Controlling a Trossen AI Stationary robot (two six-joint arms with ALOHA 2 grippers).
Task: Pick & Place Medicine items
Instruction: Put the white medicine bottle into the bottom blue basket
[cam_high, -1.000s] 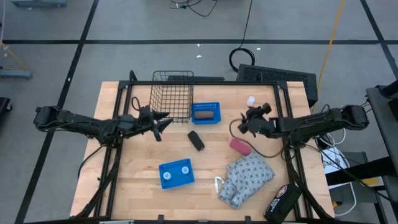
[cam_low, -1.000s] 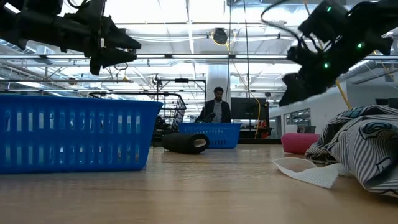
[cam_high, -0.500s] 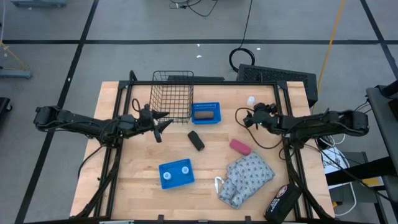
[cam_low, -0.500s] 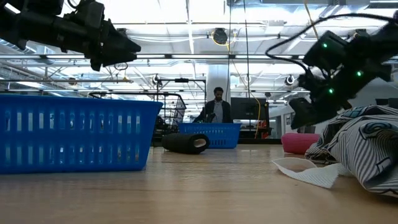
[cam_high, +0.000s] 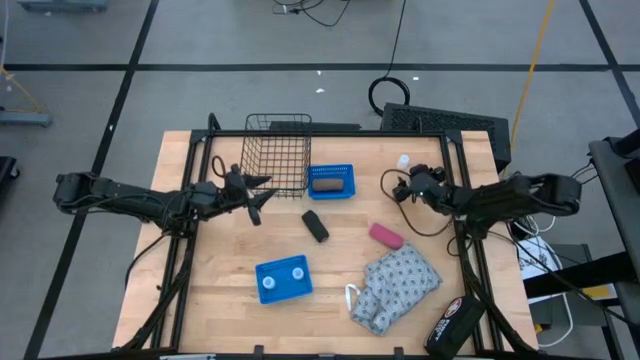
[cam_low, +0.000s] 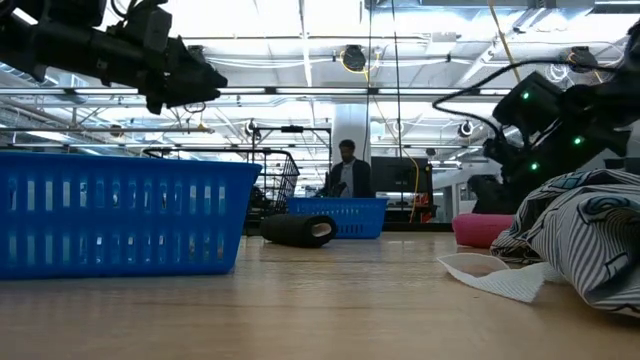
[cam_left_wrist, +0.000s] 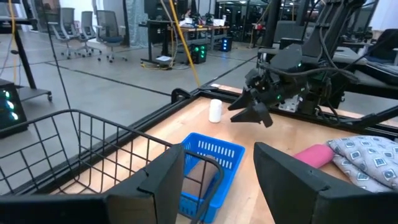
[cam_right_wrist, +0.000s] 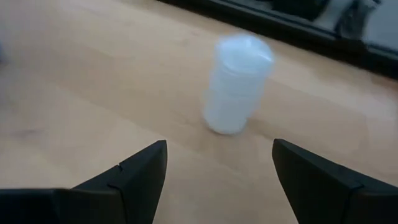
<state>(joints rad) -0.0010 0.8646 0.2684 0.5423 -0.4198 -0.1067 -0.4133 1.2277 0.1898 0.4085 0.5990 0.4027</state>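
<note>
One white bottle (cam_high: 404, 160) stands upright on its base near the table's far edge; it is also in the right wrist view (cam_right_wrist: 238, 84) and the left wrist view (cam_left_wrist: 215, 111). Two more white caps (cam_high: 297, 271) sit in the near blue tray (cam_high: 283, 290). My right gripper (cam_high: 405, 182) is open and low, a short way on the near side of the lone bottle, with its fingers pointing at it (cam_right_wrist: 217, 180). My left gripper (cam_high: 262, 195) hangs open in the air beside the wire basket (cam_high: 276, 150).
The far blue tray (cam_high: 330, 181) holds a brown block. A black block (cam_high: 315, 225), a pink block (cam_high: 386, 236) and a patterned cloth (cam_high: 395, 288) lie mid-table and toward the near right. A dark pouch (cam_high: 455, 322) sits at the near right corner. A person stands in the room beyond (cam_low: 346, 170).
My right gripper has come down from high above the table to just over it, and has moved toward the far edge, closing on the lone white bottle. The bottle has stayed where it was.
</note>
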